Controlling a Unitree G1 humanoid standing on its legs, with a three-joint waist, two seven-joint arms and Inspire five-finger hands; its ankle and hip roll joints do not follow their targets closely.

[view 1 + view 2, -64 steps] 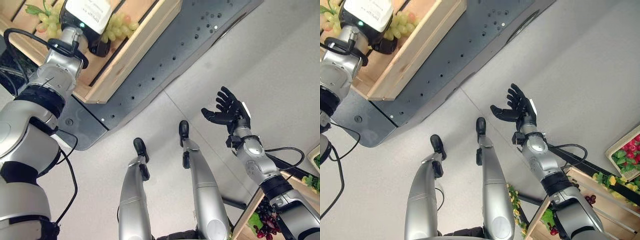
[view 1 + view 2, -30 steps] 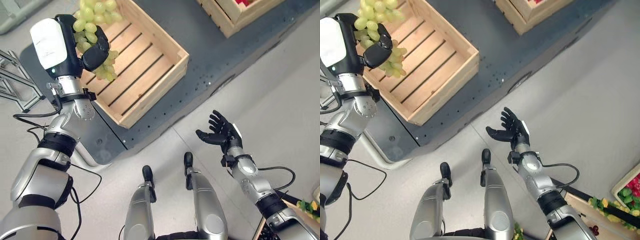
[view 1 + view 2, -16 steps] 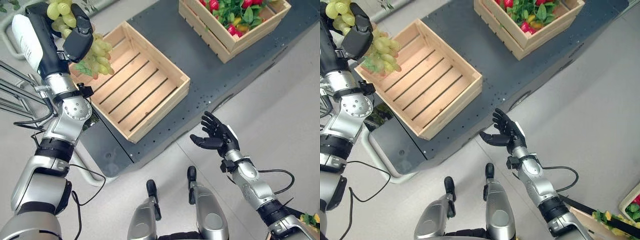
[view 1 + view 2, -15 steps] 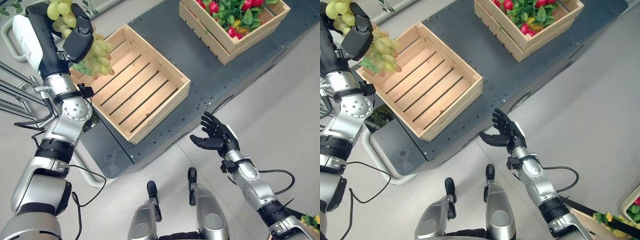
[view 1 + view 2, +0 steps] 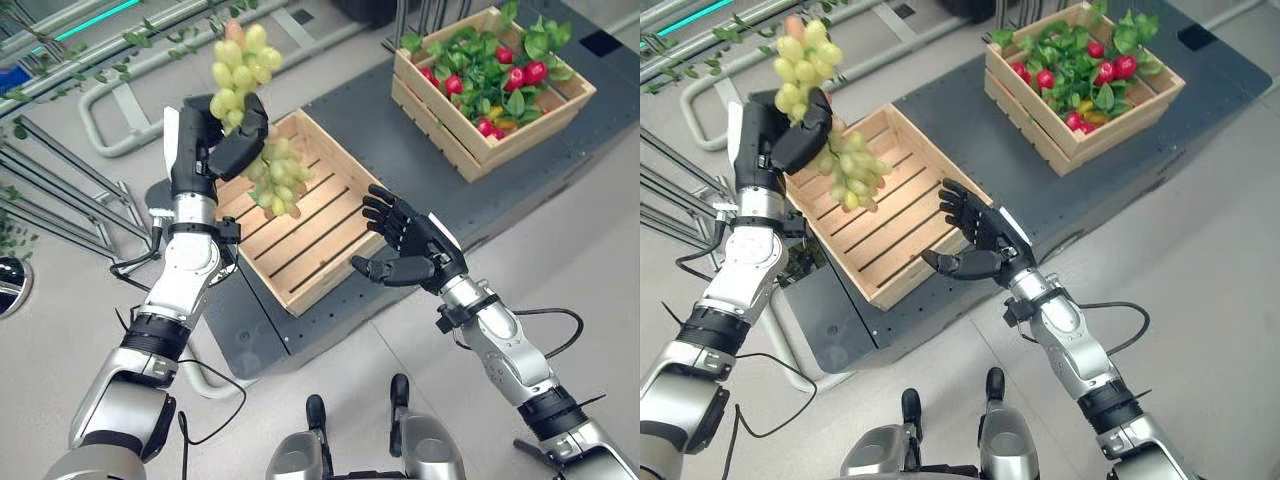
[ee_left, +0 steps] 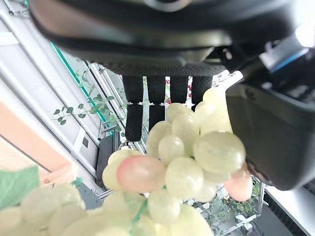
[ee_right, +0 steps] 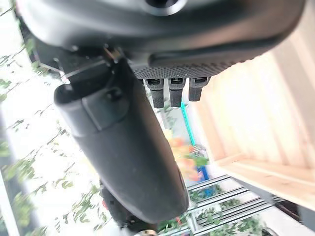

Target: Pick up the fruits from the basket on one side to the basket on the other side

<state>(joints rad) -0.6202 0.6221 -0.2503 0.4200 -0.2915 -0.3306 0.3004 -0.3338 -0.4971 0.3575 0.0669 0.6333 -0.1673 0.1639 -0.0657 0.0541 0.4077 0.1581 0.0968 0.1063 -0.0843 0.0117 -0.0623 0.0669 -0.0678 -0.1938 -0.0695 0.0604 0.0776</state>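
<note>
A bunch of grapes (image 5: 262, 150) is gripped by the left hand (image 5: 222, 140) above the empty crate (image 5: 300, 215), not yet released; the right hand (image 5: 415, 250) is held open.

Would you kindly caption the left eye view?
Left hand lifts green grapes above the empty crate; right hand waits open.

Left robot hand (image 5: 222, 140) raised high, fingers curled shut; right robot hand (image 5: 418, 252) spread, palm inward

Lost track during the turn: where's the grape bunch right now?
In the left eye view, the grape bunch hangs from the left hand, above the empty wooden crate's left side.
</note>
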